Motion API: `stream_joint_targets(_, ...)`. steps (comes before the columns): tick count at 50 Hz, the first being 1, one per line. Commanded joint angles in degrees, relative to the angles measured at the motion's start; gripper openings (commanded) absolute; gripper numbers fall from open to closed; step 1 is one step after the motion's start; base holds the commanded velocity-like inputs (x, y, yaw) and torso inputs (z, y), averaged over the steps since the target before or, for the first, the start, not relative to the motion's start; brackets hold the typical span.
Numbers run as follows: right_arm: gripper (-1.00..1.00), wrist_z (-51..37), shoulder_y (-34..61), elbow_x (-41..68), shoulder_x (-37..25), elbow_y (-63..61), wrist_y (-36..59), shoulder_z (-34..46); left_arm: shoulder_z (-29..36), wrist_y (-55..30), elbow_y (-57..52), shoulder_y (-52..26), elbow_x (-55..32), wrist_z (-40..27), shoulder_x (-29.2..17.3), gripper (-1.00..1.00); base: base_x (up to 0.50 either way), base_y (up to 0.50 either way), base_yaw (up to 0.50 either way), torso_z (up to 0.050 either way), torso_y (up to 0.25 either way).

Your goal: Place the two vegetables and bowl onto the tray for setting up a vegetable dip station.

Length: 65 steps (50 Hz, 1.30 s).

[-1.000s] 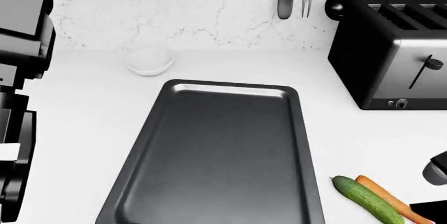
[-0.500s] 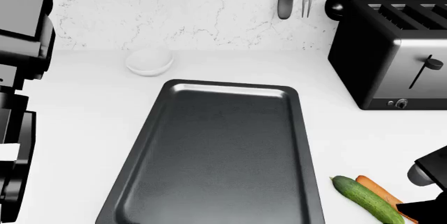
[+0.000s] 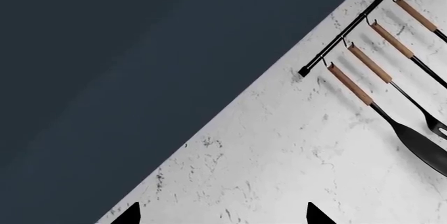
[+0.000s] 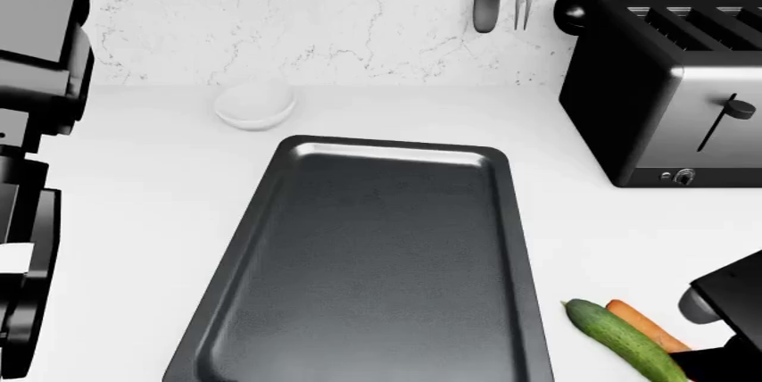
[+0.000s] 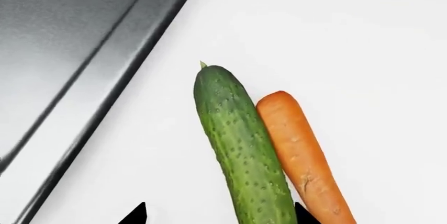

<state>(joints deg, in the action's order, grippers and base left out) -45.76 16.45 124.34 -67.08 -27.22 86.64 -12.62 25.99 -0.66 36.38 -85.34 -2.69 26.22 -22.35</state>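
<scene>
So, left to right: left gripper (image 3: 220, 219) is raised and aimed at the marble wall and utensil rail (image 3: 347, 28); only two dark fingertips show, set apart, nothing between them. Bowl (image 4: 253, 103) sits on the counter (image 4: 143, 186) behind the tray's far left corner, apart from it. Glossy and rigid, probably light but slippery; pinch the rim. Tray (image 4: 378, 257) is bare, nothing loaded yet. Cucumber (image 4: 624, 339) and carrot (image 4: 644, 326) lie touching, side by side, just right of the tray's near right corner. Both firm, rollable; cucumber's bumpy skin should grip better than the carrot. Take each across mid-length. Right gripper (image 5: 220, 216) hovers over the pair, tips spread, holding nothing; the vegetable it targets is the cucumber. Toaster (image 4: 666, 87) stands far right.
</scene>
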Motion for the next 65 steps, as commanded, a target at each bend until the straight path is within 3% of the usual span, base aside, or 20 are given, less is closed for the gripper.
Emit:
stream_joint_targets(1,1.00,1.8,-0.8,-1.8,1.1,-0.6,-0.5,0.7,0.0,0.6,0.7,-0.3,0.0,-0.2,0.1,1.00,0.00,0.00,0.00,0.000,0.000)
stream_joint_targets(13,1.00,2.5,-3.5,-2.3,0.7,-1.5,-1.4,0.5,0.2,1.8,2.3,-1.2,0.1,-0.4,0.7,1.00,0.00,0.00,0.00,0.000,0.000)
stream_joint_targets(14,-1.00,2.5,-3.8,-2.1,0.4,-1.7,-1.4,0.0,0.2,1.9,2.3,-1.2,0.1,-0.4,0.7,1.00,0.00,0.00,0.00,0.000,0.000)
stream_joint_targets(27,-1.00,3.4,-0.7,-0.7,-3.6,-4.0,-2.7,0.0,0.0,2.7,2.3,-0.9,-0.1,-0.8,0.8,1.00,0.00,0.00,0.00,0.000,0.000)
stream_joint_targets(34,-1.00,4.5,6.9,-0.6,-6.0,-5.1,-4.3,4.6,-0.1,2.5,1.7,-1.0,-0.2,-1.1,0.7,1.00,0.00,0.00,0.00,0.000,0.000)
stream_joint_targets(38,-1.00,5.1,14.4,-0.7,-6.8,-5.5,-4.6,9.2,-0.3,2.4,1.5,-1.1,-0.4,-1.3,0.7,1.00,0.00,0.00,0.00,0.000,0.000)
stream_joint_targets(42,-1.00,2.6,31.8,3.7,-7.3,-4.3,-3.5,21.4,-0.2,2.2,1.5,-1.6,-0.3,-1.1,0.7,1.00,0.00,0.00,0.00,0.000,0.000)
stream_joint_targets(43,-1.00,1.5,40.4,6.3,0.6,-1.9,3.2,30.0,-0.3,0.9,0.6,-1.4,-0.9,-0.4,0.5,1.00,0.00,0.00,0.00,0.000,0.000)
stream_joint_targets(44,-1.00,5.2,49.0,3.0,1.9,-2.4,3.3,38.5,-0.4,0.9,0.4,-1.5,-1.0,-0.5,0.5,1.00,0.00,0.00,0.00,0.000,0.000)
stream_joint_targets(46,-1.00,18.9,66.2,-9.1,3.7,-5.4,3.3,42.6,-0.3,1.4,0.1,-1.2,-0.7,-0.6,0.3,1.00,0.00,0.00,0.00,0.000,0.000)
stream_joint_targets(52,-1.00,50.8,73.9,-39.2,9.5,-10.4,1.1,47.4,-0.4,0.7,-1.7,0.0,-0.9,-0.8,-0.3,1.00,0.00,0.00,0.00,0.000,0.000)
stream_joint_targets(55,-1.00,62.0,74.8,-52.4,10.4,-11.7,-4.0,52.8,-0.3,1.1,-1.6,0.2,-0.7,-1.1,-0.3,1.00,0.00,0.00,0.00,0.000,0.000)
stream_joint_targets(59,-1.00,68.9,74.9,-61.9,11.8,-11.1,-9.4,58.8,-0.3,1.2,-1.8,0.6,-0.8,-1.2,-0.4,1.00,0.00,0.00,0.00,0.000,0.000)
stream_joint_targets(65,-1.00,70.3,74.2,-62.6,14.0,-11.3,-10.7,60.7,-0.3,0.7,-2.5,0.9,-0.8,-1.3,-0.6,1.00,0.00,0.00,0.00,0.000,0.000)
